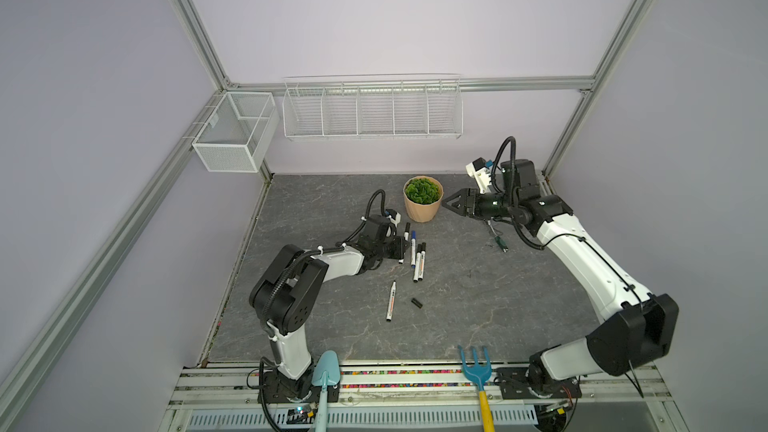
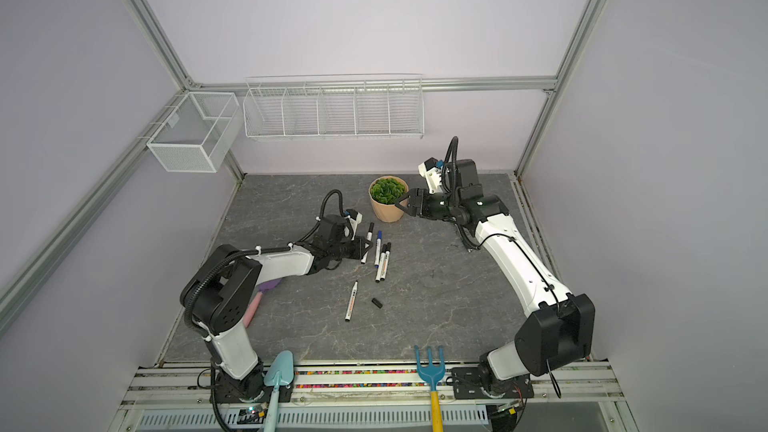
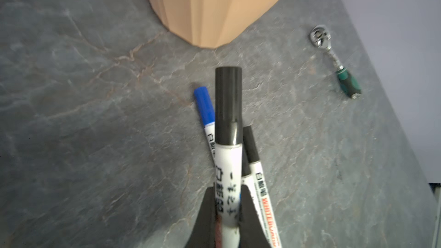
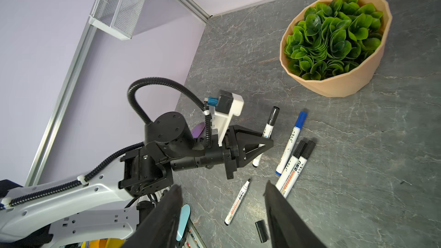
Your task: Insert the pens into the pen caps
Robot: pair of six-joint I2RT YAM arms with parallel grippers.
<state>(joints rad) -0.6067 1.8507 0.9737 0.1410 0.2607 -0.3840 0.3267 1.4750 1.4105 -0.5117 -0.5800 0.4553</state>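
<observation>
Left claw (image 3: pixel 228 189) pinches the barrel of a slim white marker pen with black cap (image 3: pixel 228 106) at counter centre. Three more capped white pens (image 1: pixel 418 260), one blue-capped, lie just right of it on the grey marbled counter (image 1: pixel 478 309). Nearer lies one uncapped white pen (image 1: pixel 391 301), with a loose short black plastic cap (image 1: pixel 417 303) just right of it. Right claw (image 1: pixel 451 202) is spread, empty, and raised beside the tan faceted pot of green leaves (image 1: pixel 423 211).

The plant pot (image 1: pixel 422 206) stands near behind the capped pens (image 1: pixel 420 261), and the left gripper (image 1: pixel 402 248) blocks their left side. Around the uncapped pen (image 1: pixel 391 301) and the loose cap (image 1: pixel 417 303) the table (image 1: pixel 478 309) is bare, open from the front and right.
</observation>
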